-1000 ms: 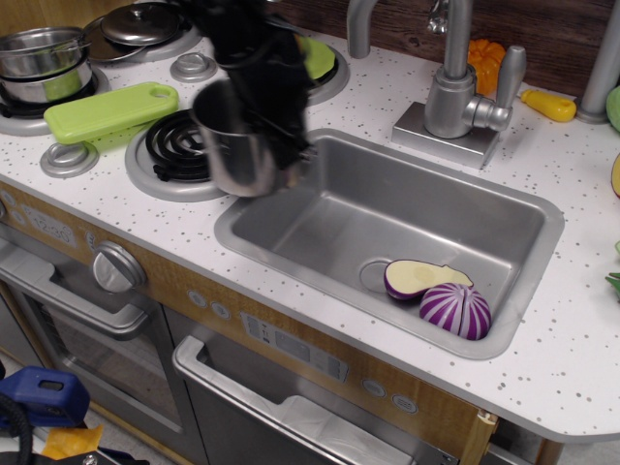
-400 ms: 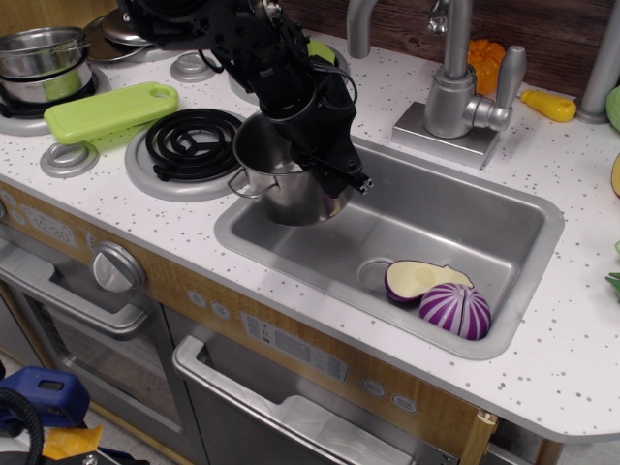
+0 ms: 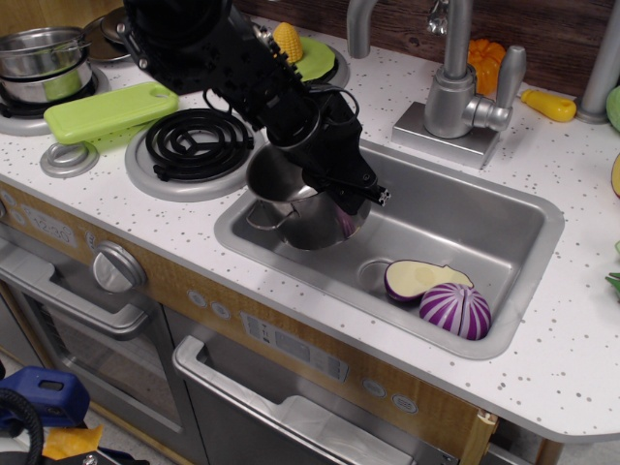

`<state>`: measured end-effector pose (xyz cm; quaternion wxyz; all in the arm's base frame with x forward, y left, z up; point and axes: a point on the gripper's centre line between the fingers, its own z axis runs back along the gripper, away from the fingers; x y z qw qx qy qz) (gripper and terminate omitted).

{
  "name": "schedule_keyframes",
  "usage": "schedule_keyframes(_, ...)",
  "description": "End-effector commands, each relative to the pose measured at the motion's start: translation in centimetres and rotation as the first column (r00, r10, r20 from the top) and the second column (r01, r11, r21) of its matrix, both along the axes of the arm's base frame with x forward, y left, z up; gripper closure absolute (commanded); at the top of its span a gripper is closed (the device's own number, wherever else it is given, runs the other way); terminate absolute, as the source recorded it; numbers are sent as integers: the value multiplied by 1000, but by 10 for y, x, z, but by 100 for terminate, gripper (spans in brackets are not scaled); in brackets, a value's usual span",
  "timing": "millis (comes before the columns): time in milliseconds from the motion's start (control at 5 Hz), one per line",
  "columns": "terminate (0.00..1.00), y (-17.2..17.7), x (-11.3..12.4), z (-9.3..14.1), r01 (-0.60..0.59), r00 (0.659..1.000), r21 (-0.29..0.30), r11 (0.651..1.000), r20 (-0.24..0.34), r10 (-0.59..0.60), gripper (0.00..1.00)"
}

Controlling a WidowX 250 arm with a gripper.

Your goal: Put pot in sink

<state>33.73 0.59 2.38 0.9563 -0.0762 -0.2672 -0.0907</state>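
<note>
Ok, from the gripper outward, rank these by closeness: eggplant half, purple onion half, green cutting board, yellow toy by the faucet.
1. Eggplant half, in the sink, right of the gripper holding the pot.
2. Purple onion half, beside it.
3. Green cutting board and yellow toy: too close to call.

Bright, even light; sharp focus

Pot in sink left end; eggplant half, onion half right.

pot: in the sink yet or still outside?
In. The pot sits low inside the left end of the sink, below the rim, with the gripper on its far wall. Whether it rests on the floor: cannot tell.
</note>
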Motion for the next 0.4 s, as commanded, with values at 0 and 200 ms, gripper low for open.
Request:
schedule_keyframes(0,0,-10,6,10,-22,998,27,999,67,20,0)
schedule_keyframes(200,100,-10,6,10,-22,998,27,999,67,20,0)
